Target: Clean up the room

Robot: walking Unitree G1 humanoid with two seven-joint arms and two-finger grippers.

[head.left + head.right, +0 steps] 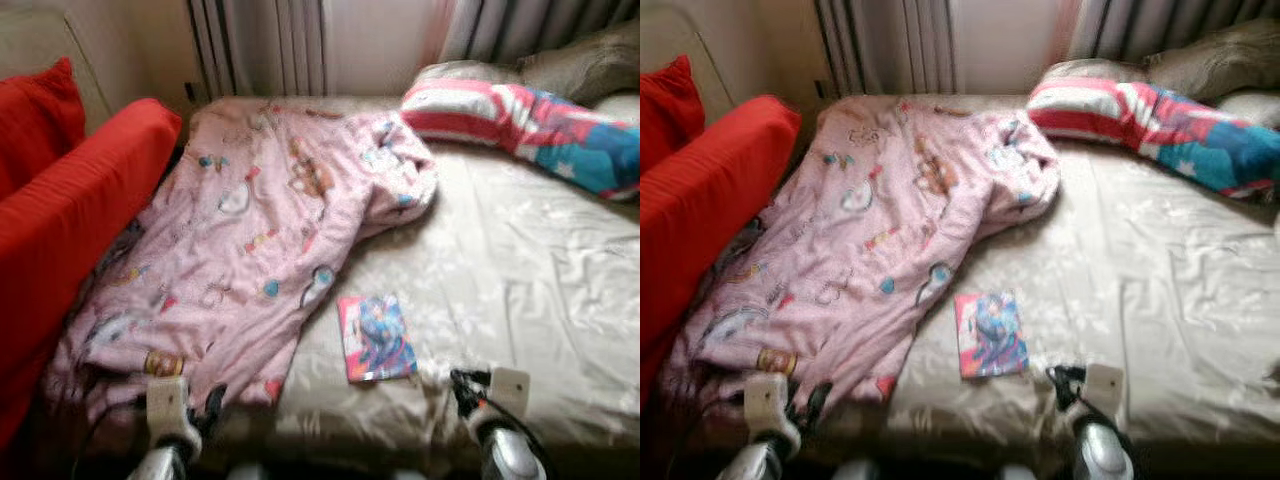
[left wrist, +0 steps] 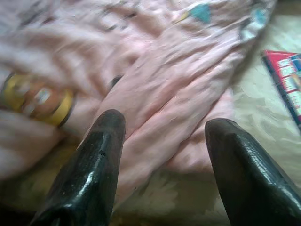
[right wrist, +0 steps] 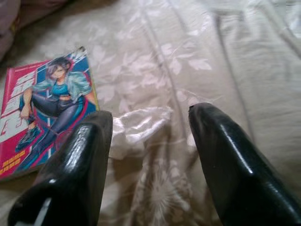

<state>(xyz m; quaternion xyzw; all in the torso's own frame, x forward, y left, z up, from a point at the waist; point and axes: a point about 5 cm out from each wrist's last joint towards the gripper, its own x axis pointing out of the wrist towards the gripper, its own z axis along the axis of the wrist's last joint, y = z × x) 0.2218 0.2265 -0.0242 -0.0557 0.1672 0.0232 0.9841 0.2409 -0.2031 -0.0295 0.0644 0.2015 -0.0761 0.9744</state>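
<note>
Here the book [image 3: 49, 110] lies just beside the right claw [image 3: 150, 122] — spread, ungrasping.

pink cartoon-print blanket [image 1: 250, 240] – cream floral sheet [image 1: 520, 290]

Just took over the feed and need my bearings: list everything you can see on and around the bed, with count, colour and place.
blanket: one, pink with cartoon prints, spread over the bed's left half, bunched toward the head.
magazine: one, red and blue cover with a drawn figure, flat on the sheet beside the blanket's lower edge.
sheet: one, cream with a leaf pattern, wrinkled, covering the mattress.
striped pillow: one, red, white and blue, at the head on the right.
grey pillows: at least two, behind the striped one.
red cushions: two, on the left beside the bed.
curtains: pale, behind the bed's head.
left gripper: open, over the blanket's near edge.
right gripper: open, over the sheet right of the magazine.
</note>
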